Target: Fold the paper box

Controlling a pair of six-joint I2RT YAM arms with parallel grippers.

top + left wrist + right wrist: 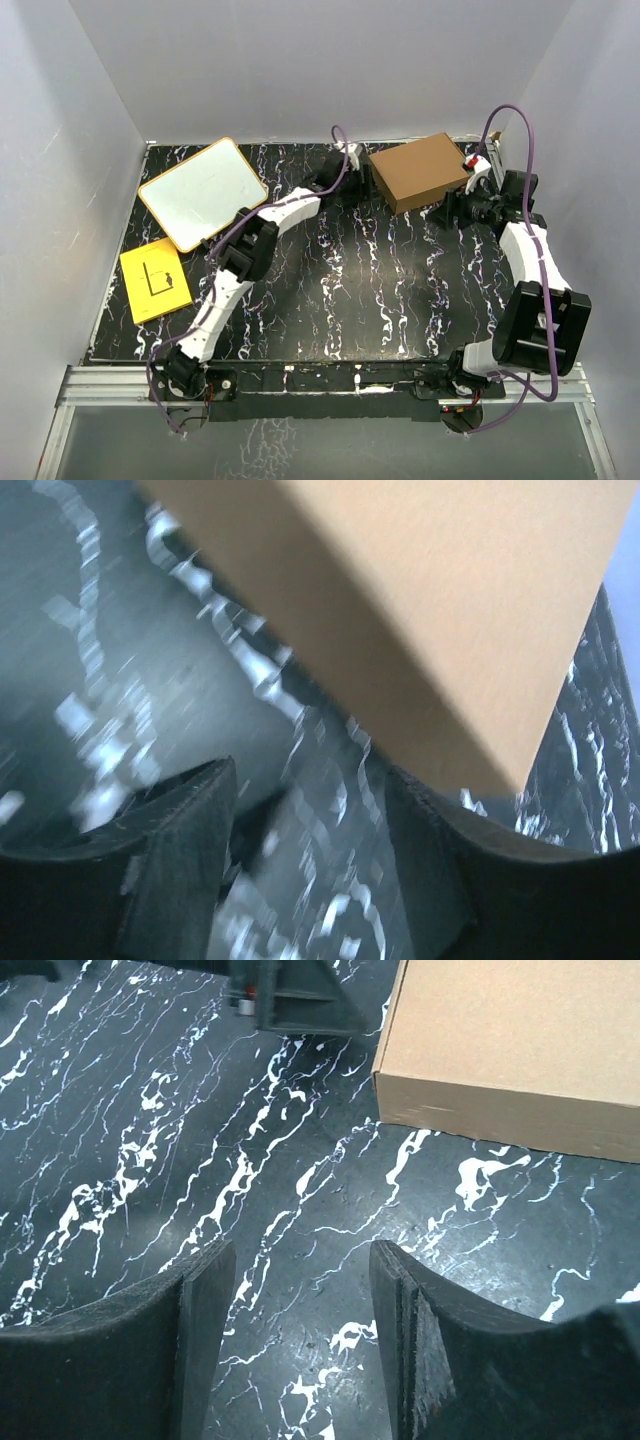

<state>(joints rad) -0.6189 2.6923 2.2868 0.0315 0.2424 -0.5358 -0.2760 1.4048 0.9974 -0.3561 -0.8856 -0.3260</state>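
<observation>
The paper box point(418, 171) is a closed, shallow brown cardboard box lying at the back right of the black marbled table. It fills the upper right of the left wrist view point(440, 600) and the top right of the right wrist view point(520, 1040). My left gripper point(352, 163) is open and empty just left of the box's left end; in its own view point(310, 830) the box's corner is right above the jaws. My right gripper point(448, 211) is open and empty, well above the table just in front of the box's right part point(300, 1290).
A white board with orange rim point(202, 192) lies at the back left. A flat orange-yellow sheet point(154, 279) lies in front of it near the left edge. White walls enclose the table on three sides.
</observation>
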